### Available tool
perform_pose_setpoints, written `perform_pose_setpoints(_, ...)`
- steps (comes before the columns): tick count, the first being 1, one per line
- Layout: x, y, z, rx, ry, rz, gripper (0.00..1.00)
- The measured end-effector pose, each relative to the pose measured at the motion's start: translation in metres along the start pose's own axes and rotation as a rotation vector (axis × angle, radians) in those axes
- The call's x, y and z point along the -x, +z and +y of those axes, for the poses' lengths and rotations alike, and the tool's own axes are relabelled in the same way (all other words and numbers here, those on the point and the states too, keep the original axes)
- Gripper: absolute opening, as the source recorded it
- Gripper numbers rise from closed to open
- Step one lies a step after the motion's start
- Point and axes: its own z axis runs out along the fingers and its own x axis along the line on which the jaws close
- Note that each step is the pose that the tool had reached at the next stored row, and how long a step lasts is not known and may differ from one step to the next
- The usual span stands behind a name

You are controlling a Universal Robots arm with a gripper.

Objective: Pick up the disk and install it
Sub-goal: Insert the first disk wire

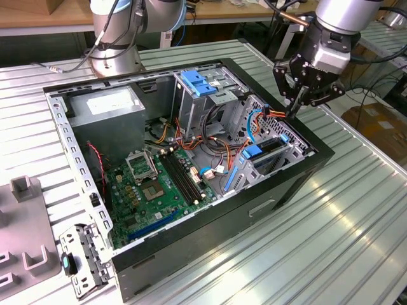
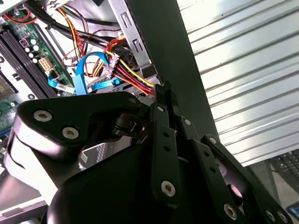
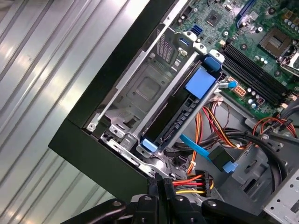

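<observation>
The disk (image 1: 270, 146) stands on edge in the metal drive cage (image 1: 289, 155) at the exterior view's right end of the open computer case. In the first wrist view the disk (image 3: 177, 116) shows as a dark slab between blue rails, with a blue tab on top. My gripper (image 1: 294, 112) hangs just above the case's far right corner, over a red, yellow and orange cable bundle (image 3: 189, 179) beside the cage. Its fingers are closed on these cables, as both wrist views show for the gripper (image 2: 163, 91) (image 3: 160, 181). It is clear of the disk.
The case holds a green motherboard (image 1: 159, 184), a grey power-supply box (image 1: 108, 105) and a light-blue latch plate (image 1: 198, 82). A blue ribbon cable (image 2: 86, 70) loops near the bundle. Another arm's base (image 1: 114, 44) stands behind the case. A grey fixture (image 1: 25, 190) and a bracket (image 1: 79, 260) lie at the left.
</observation>
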Motion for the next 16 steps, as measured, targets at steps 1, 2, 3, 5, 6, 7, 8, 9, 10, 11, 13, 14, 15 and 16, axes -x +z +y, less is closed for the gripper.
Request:
perform_pose_setpoints(1, 0.0, 0.0001, 0.0, 0.0007, 0.012, 0.0006, 0.16)
perform_pose_setpoints(2, 0.0, 0.0002, 0.0, 0.0013, 0.023, 0.0011, 0.16)
perform_pose_setpoints(3, 0.0, 0.0003, 0.0, 0.002, 0.036, 0.0016, 0.16)
perform_pose_setpoints(5, 0.0, 0.0005, 0.0, 0.0038, 0.069, 0.0032, 0.16)
perform_pose_setpoints(6, 0.0, 0.0005, 0.0, 0.0046, 0.084, 0.0038, 0.16)
perform_pose_setpoints(7, 0.0, 0.0005, 0.0, 0.0047, 0.084, 0.0039, 0.16)
perform_pose_setpoints(8, 0.0, 0.0006, 0.0, 0.0046, 0.084, 0.0038, 0.16)
perform_pose_setpoints(9, 0.0, 0.0006, 0.0, 0.0046, 0.084, 0.0038, 0.16)
perform_pose_setpoints(10, 0.0, 0.0005, 0.0, 0.0047, 0.085, 0.0039, 0.16)
perform_pose_setpoints(11, 0.0, 0.0006, 0.0, 0.0046, 0.085, 0.0038, 0.16)
perform_pose_setpoints(13, 0.0, 0.0006, 0.0, 0.0047, 0.085, 0.0038, 0.16)
perform_pose_setpoints(14, 0.0, 0.0006, 0.0, 0.0048, 0.088, 0.004, 0.16)
perform_pose_setpoints(15, 0.0001, 0.0006, 0.0, 0.0052, 0.095, 0.0042, 0.16)
perform_pose_setpoints(16, 0.0001, 0.0006, 0.0001, 0.0058, 0.107, 0.0048, 0.16)
